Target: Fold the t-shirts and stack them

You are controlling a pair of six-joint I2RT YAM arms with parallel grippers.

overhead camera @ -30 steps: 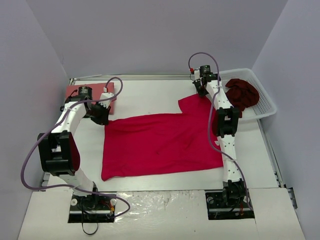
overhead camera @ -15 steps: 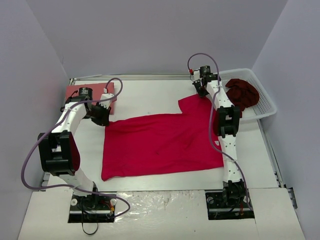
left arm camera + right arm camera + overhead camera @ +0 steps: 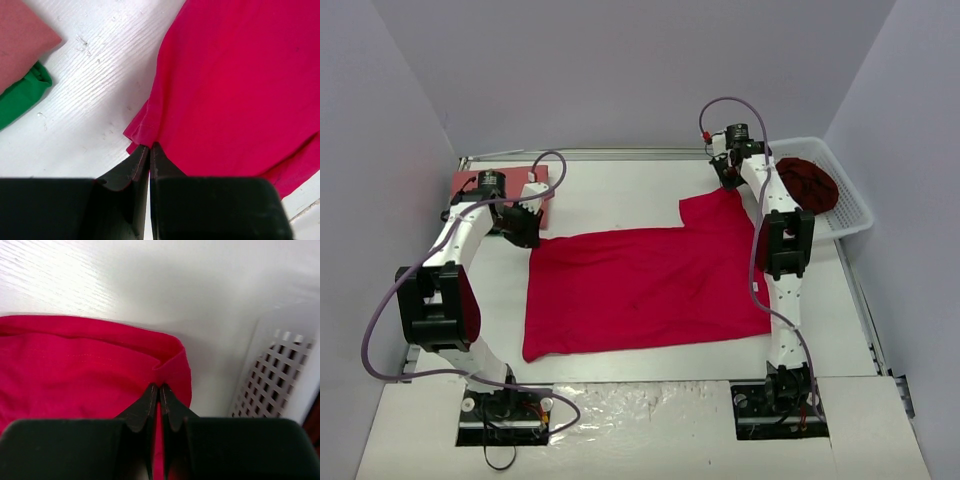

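Crimson t-shirt (image 3: 640,285): spread flat on the counter (image 3: 620,190), left of the white basket (image 3: 850,218), one corner just beside the basket wall
Left claw (image 3: 149,146): jaws pressed together on a hemmed corner of the crimson cloth, the far corner well apart from the basket
Right claw (image 3: 159,386): nipped tight on a folded lip of the same shirt, just beside the basket
Maroon t-shirt (image 3: 807,185): bunched up inside the basket, not folded
Salmon t-shirt (image 3: 470,183): lying flat, across the counter from the basket, with green cloth (image 3: 20,97) showing at its edge
Step in hand: looks to me like straightening the crimson one, both far corners gripped
Next move: I'd say both claws must lay that far edge back down flat, without folding it over, then open and let go
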